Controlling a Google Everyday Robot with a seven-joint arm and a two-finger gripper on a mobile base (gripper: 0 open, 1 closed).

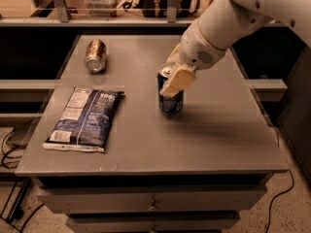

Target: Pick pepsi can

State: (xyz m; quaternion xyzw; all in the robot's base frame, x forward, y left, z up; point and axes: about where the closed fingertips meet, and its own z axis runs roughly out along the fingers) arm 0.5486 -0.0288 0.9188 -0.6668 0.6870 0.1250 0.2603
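Observation:
The pepsi can (171,104) is dark blue with a silver top and stands upright near the middle of the grey table (218,130). My gripper (171,85) comes down from the upper right on a white arm and is closed around the can's upper half. One cream finger (178,80) lies across the can's front; the other finger is hidden behind the can. The can's base is still on the table top.
A brownish-gold can (95,55) lies on its side at the back left. A flat blue-and-white snack bag (85,118) lies at the front left. A shelf rail runs behind the table, and drawers sit below its front edge.

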